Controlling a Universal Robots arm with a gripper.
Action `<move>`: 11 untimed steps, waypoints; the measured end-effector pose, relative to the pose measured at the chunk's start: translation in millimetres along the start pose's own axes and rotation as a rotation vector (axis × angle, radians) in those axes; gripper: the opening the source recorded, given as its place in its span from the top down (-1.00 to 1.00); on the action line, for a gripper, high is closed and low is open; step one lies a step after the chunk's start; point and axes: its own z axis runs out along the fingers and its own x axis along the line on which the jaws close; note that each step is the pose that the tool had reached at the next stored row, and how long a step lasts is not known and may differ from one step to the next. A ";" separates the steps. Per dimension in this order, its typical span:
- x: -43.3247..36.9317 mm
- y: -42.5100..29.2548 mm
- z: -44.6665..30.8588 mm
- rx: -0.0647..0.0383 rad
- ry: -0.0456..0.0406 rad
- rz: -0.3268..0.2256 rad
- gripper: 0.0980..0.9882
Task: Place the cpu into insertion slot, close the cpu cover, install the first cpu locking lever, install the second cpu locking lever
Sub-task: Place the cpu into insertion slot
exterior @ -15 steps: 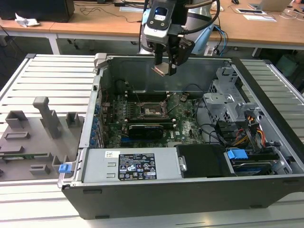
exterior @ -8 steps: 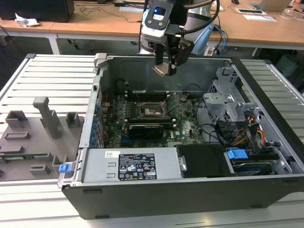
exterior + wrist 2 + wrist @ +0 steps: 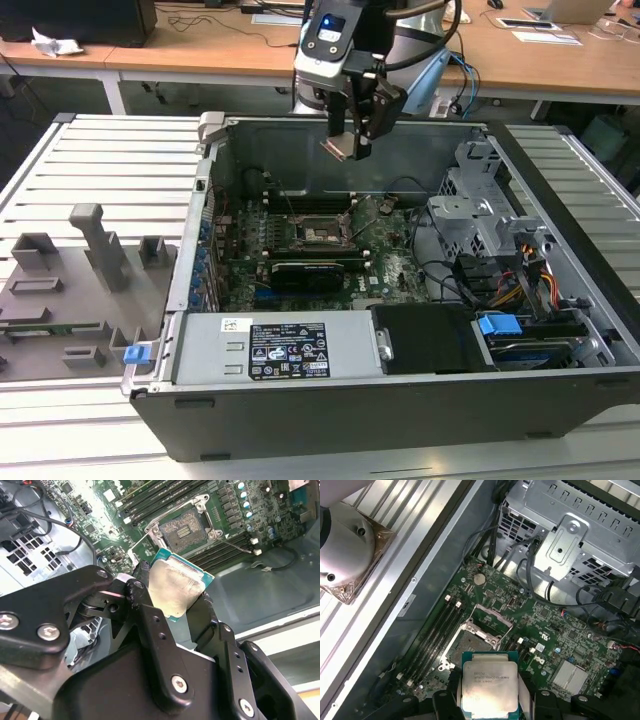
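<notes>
Wooden desks (image 3: 200,50) line the background behind a slatted metal table (image 3: 100,160), where grey plastic fixtures (image 3: 90,260) sit at the exterior view's left, beside an open computer case (image 3: 400,420). Inside the case lies a green circuit board (image 3: 395,255), with a silver drive cage (image 3: 480,200) at the exterior view's right (cables trail below it). The insertion slot (image 3: 325,232) sits mid-board, its contact field bare in both wrist views. The gripper (image 3: 348,146) hangs well above the board, fingers clamped on opposite edges of the cpu (image 3: 338,150), which is tilted with its pale face showing and open air all around it.
</notes>
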 end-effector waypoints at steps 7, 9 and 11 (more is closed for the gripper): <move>0.0 0.0 0.1 -0.001 -0.0036 0.040 0.01; 0.0 0.0 0.8 -0.001 -0.0043 0.050 0.01; 0.0 -0.3 2.7 -0.001 -0.0055 0.061 0.01</move>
